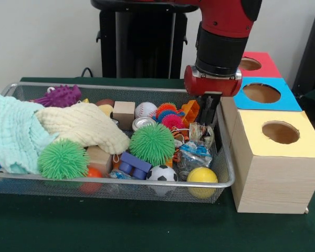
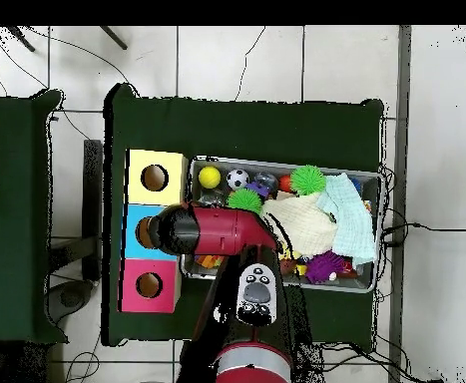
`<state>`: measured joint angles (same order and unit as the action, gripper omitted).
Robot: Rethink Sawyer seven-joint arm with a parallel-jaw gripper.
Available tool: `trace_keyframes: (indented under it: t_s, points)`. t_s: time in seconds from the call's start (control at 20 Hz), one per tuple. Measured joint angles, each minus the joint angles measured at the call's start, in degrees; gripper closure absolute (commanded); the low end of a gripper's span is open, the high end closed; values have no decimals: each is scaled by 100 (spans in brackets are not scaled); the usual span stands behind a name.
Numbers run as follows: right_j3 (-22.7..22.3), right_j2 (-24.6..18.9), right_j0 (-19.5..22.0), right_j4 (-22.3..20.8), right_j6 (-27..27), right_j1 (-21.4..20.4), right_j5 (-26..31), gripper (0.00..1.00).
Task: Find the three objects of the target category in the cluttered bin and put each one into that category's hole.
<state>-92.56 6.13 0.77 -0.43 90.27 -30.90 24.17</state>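
Observation:
The wire mesh bin (image 1: 227,157) lies on the green table, full of toys; it also shows in the overhead view (image 2: 380,176). My gripper (image 1: 210,111) hangs under the red wrist, low over the bin's right end by the orange toy (image 1: 190,111) and the foil packets (image 1: 195,152). Three wooden boxes stand beside the bin, with holes in a yellow top (image 1: 281,132), a blue top (image 1: 261,93) and a red top (image 1: 250,64). In the overhead view the arm (image 2: 202,231) hides the gripper and part of the blue box (image 2: 137,221).
In the bin lie two green spiky balls (image 1: 152,143) (image 1: 63,159), a yellow ball (image 1: 202,176), a small football (image 1: 162,174), a baseball (image 1: 146,109), wooden blocks (image 1: 124,113), a cream cloth (image 1: 86,126), a mint cloth (image 1: 10,136) and a purple spiky toy (image 1: 60,95).

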Motion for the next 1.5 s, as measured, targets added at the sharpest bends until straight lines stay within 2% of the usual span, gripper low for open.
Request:
trace_keyframes:
  t_s: [0.3, 0.7, 0.75, 1.3, 1.5]
  points:
    - [4, -1, 3, 1, 0, 218, -298, 100]
    - [8, -22, 130, 4, 0, 584, -1151, 100]
    - [8, -26, 207, 4, 0, 685, -1385, 0]
    - [9, -68, 287, 4, 0, 777, -1475, 0]
    - [8, -240, 422, 4, 0, 774, -1475, 0]
